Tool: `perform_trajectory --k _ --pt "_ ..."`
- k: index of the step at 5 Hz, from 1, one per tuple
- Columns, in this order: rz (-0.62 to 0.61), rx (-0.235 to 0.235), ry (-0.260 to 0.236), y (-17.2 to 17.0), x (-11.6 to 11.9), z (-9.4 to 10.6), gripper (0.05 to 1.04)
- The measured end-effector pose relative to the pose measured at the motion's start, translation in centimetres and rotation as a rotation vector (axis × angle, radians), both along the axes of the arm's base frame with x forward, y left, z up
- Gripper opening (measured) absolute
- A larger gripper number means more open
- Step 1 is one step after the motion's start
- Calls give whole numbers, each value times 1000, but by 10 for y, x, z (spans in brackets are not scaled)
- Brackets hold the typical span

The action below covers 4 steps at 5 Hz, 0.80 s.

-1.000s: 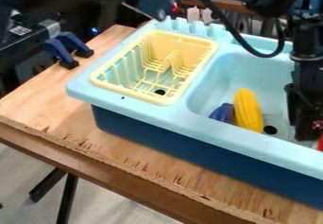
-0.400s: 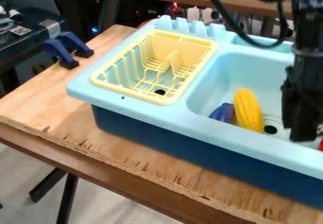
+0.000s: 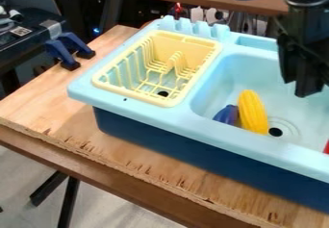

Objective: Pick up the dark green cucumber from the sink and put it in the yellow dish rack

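And here the black gripper is seen hung over the right-hand basin of the light blue toy sink; whether its 2 sides are parted or brought together cannot be told. Down in the basin, 1 ridged yellow toy is seen lying beside the drain, with 1 purple toy set close against its left side. At the right edge, a red thing is partly shown. To the left, a yellow dish rack is held by the sink.
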<state>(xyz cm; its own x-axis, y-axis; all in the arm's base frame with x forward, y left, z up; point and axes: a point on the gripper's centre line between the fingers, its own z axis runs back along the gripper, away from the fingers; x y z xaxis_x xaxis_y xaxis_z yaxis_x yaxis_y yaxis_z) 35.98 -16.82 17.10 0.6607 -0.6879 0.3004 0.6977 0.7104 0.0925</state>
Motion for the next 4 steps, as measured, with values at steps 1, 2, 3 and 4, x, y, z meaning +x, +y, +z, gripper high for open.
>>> perform_trajectory --k 1,2,3,4 --pt "163 29 66 27 -15 7 477" --pt "327 -2 76 53 -56 21 477" --pt "455 -56 22 88 -98 38 477" --pt "491 -115 0 106 -114 41 477"
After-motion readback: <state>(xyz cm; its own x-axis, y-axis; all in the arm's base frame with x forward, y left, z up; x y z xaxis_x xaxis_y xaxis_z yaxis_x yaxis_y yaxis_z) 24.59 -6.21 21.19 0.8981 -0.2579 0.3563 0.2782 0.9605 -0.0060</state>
